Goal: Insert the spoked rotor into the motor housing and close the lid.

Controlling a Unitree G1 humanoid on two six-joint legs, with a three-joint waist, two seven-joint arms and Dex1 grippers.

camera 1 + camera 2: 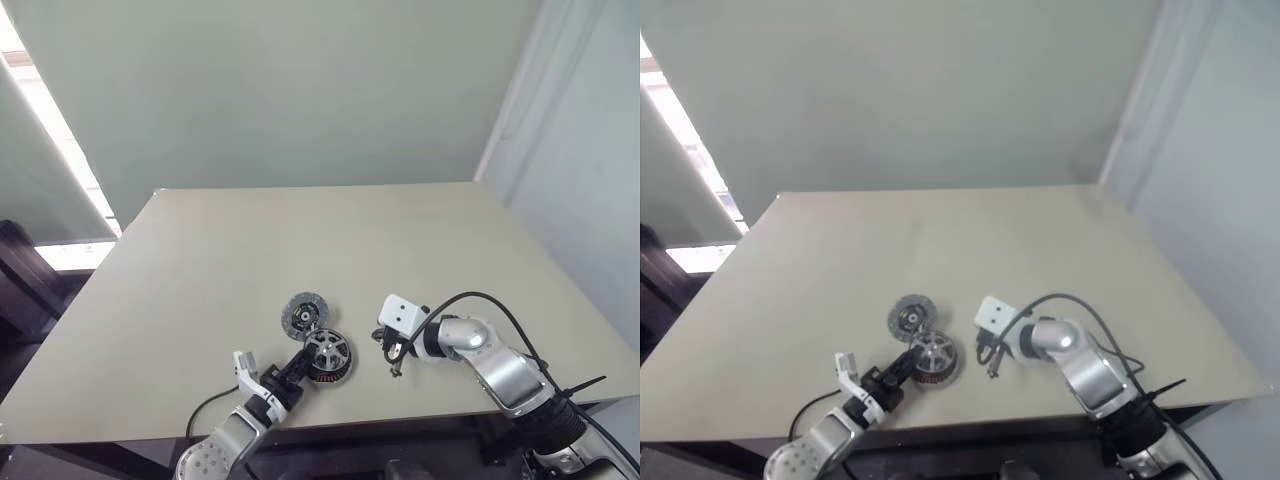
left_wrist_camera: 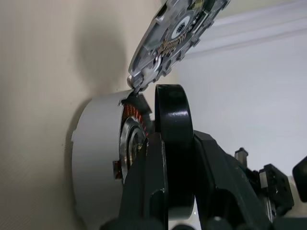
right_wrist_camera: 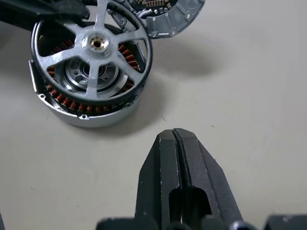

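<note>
The motor housing (image 3: 86,117), a squat silver casing with copper-brown windings, stands on the table near its front edge. The spoked rotor (image 3: 96,43), with a black rim and pale spokes, is held just above the housing, not yet in its mouth. My left gripper (image 1: 303,362) is shut on the rotor's black rim (image 2: 172,115), reaching in from the front left. The lid (image 1: 300,315), a grey-blue notched disc, lies just behind the housing and touches it. My right gripper (image 3: 175,136) is shut and empty, hovering a short way to the right of the housing.
The beige table (image 1: 200,260) stretches back to a pale wall. Its front edge runs just below the housing. A black cable (image 1: 480,297) loops over my right forearm.
</note>
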